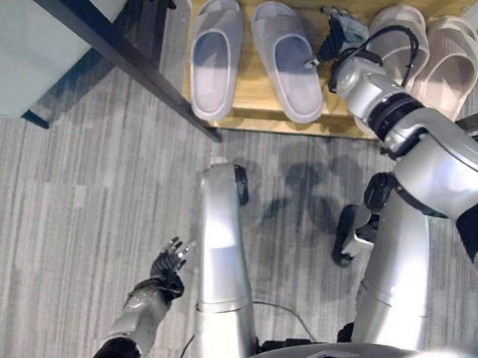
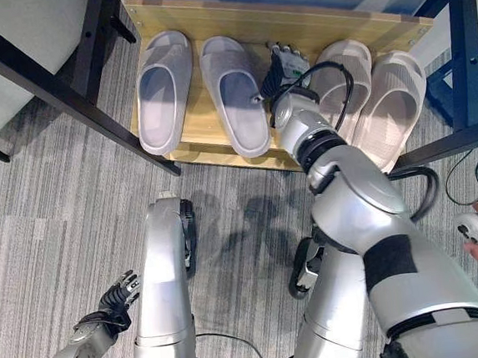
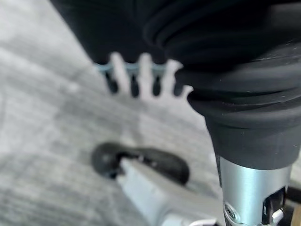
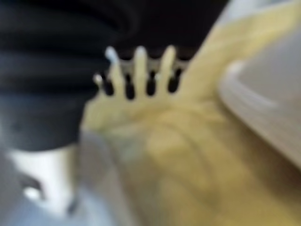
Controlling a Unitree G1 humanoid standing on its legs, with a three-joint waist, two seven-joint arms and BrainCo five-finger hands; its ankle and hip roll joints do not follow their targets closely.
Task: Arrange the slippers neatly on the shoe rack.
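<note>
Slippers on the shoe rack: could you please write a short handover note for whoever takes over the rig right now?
Right robot hand: open, fingers straight, over the wooden shoe rack in the gap between the two pairs, holding nothing.
Left robot hand: open, idle, low over the grey floor.
Grey slippers: side by side on the rack's left part.
Beige slippers: side by side on its right part, partly behind the right arm.
Done: all four sit on the rack in pairs.
Left: probably just pull the right arm back and check alignment.

Wooden shoe rack shelf [image 2: 198, 145], grey slipper pair [image 2: 233, 94] beside beige slipper pair [image 2: 392, 107], grey carpet floor [image 1: 74, 210]
</note>
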